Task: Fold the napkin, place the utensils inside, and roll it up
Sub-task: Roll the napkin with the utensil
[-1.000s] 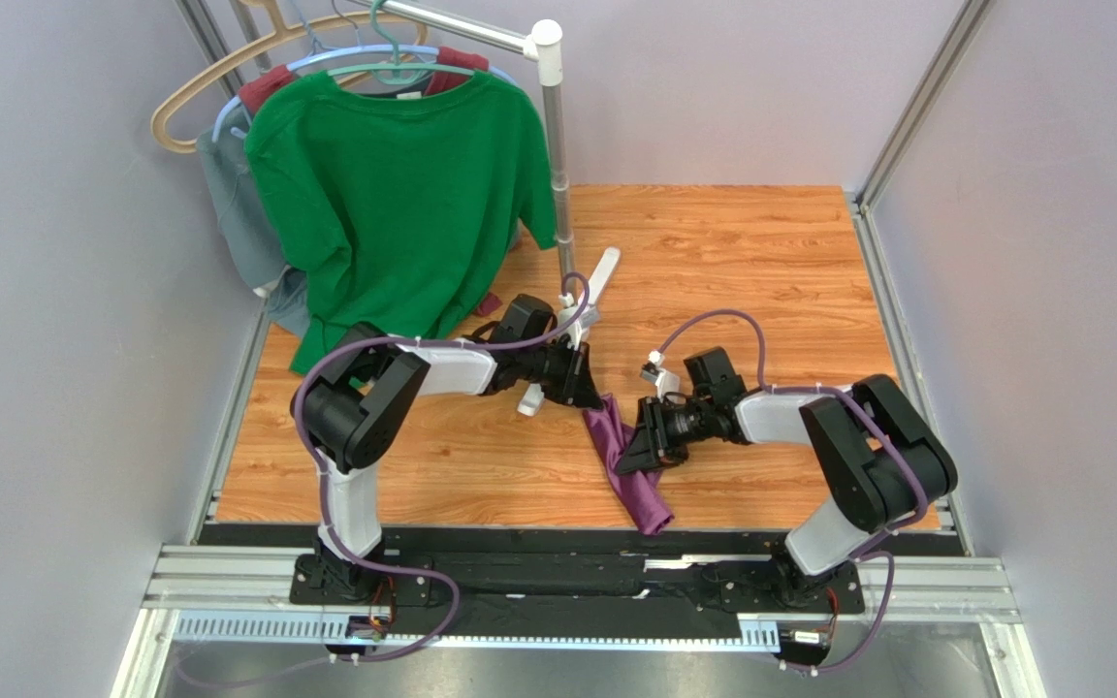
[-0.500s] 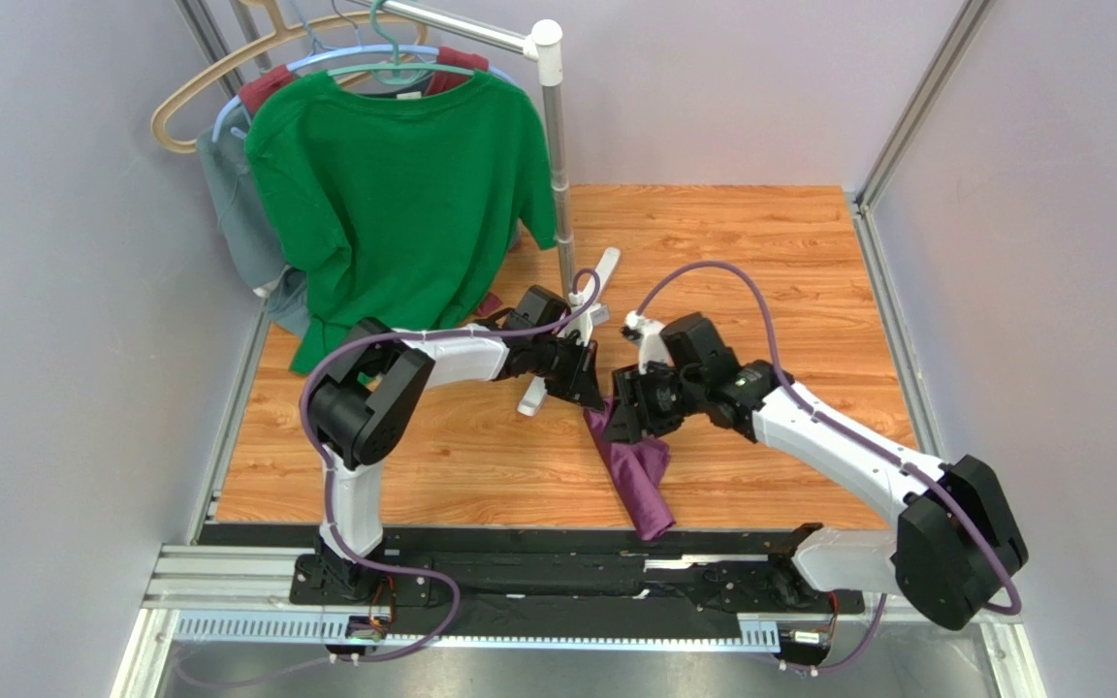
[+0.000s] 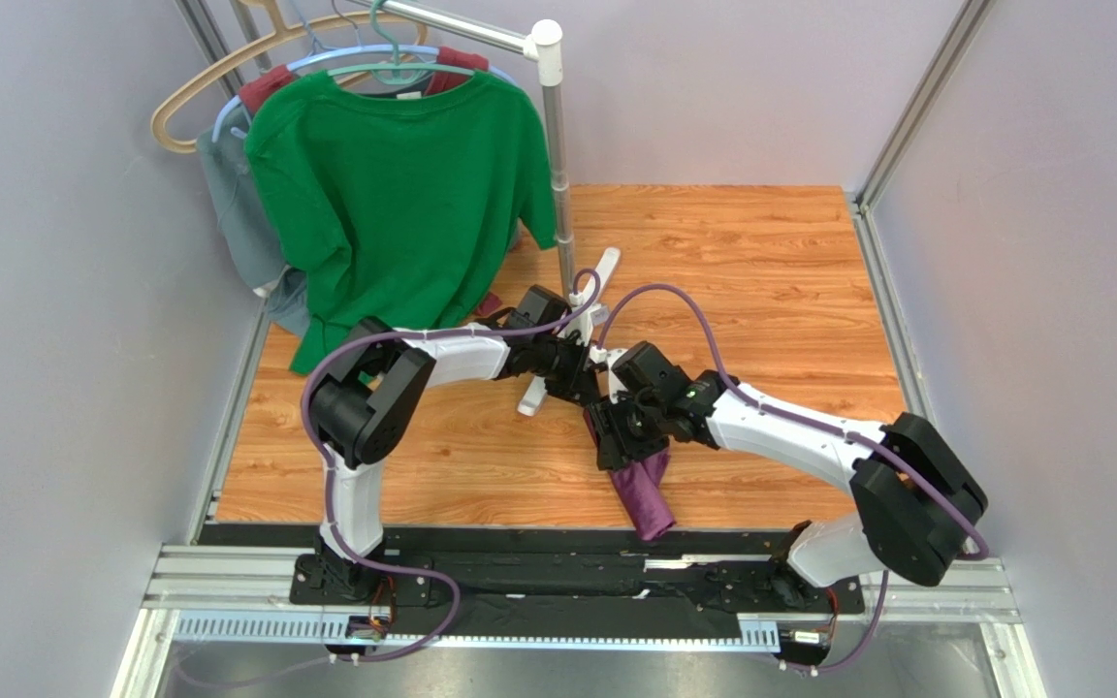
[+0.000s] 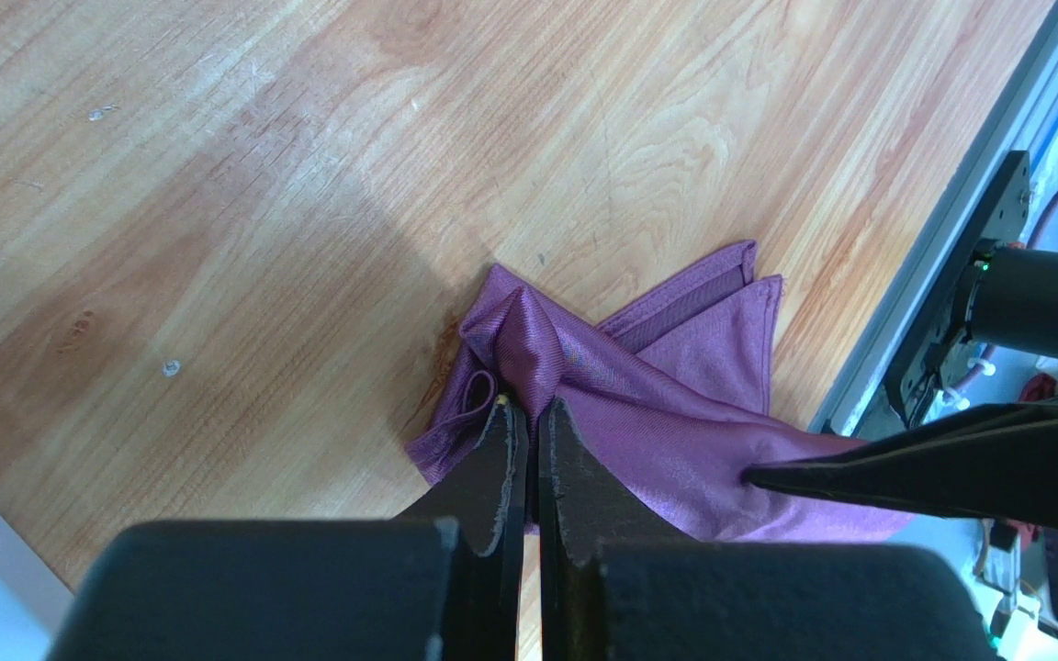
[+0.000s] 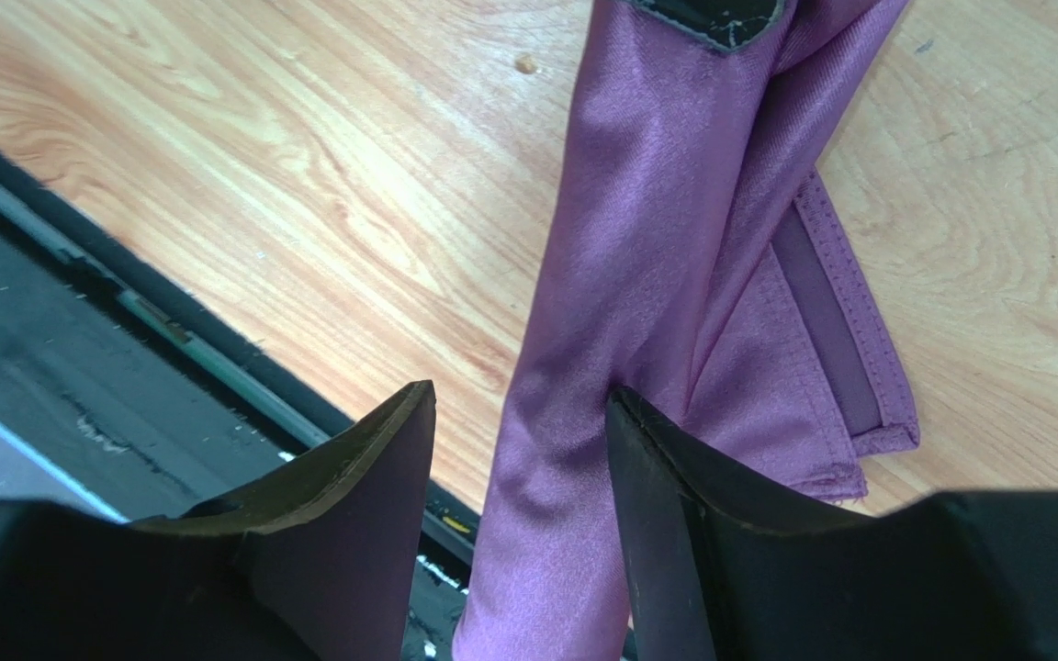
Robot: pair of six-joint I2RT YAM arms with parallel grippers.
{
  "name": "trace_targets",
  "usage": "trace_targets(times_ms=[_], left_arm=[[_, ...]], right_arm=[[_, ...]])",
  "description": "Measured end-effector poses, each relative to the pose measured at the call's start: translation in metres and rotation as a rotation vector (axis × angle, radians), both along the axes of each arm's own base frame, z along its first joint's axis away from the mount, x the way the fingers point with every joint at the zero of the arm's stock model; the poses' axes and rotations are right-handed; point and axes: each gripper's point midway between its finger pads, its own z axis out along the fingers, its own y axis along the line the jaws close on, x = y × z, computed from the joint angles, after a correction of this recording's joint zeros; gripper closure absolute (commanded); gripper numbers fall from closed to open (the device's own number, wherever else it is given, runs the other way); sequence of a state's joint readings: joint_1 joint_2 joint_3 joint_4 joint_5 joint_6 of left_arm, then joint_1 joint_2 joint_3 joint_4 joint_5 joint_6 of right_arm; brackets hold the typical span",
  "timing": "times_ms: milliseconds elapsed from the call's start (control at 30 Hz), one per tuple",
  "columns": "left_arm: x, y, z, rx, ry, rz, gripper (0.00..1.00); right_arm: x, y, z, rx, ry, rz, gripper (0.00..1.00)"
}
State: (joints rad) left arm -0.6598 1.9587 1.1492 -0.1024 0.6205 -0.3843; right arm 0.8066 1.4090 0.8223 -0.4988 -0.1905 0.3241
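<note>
On wooden table (image 4: 286,165), only wrist views show napkin (image 5: 659,276) hem.

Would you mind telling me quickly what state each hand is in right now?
Left hand: shut, pinching the napkin.
Right hand: open, with the napkin lying on the table below its fingers, not clamped.

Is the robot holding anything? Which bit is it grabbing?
The left gripper is pinched shut on the purple napkin, at a bunched-up fold. The right gripper is part open over the cloth lying on the table, not gripping.
</note>
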Motion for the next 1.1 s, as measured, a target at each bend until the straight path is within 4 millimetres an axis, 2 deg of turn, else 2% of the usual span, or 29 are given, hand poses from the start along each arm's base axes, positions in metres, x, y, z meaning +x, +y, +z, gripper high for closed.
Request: trace_targets(times_ms=[300,900,1000,1033,1100], left_arm=[[-0.001,0.000,0.000,0.000,0.004,0.000,1.00],[-0.001,0.000,0.001,0.004,0.020,0.012,0.99],[-0.001,0.000,0.001,0.004,0.022,0.013,0.96],[-0.001,0.000,0.001,0.004,0.022,0.013,0.93],[-0.001,-0.001,0.001,0.003,0.021,0.014,0.87]], right_arm=[[-0.002,-0.004,-0.026,-0.108,0.002,0.002,0.48],[0.001,-0.005,-0.038,-0.344,-0.179,-0.098,0.49],[0.002,-0.007,-0.040,-0.370,-0.203,-0.125,0.57],[0.002,-0.010,-0.043,-0.388,-0.209,-0.138,0.64],[0.004,-0.014,-0.045,-0.413,-0.220,-0.147,0.71]])
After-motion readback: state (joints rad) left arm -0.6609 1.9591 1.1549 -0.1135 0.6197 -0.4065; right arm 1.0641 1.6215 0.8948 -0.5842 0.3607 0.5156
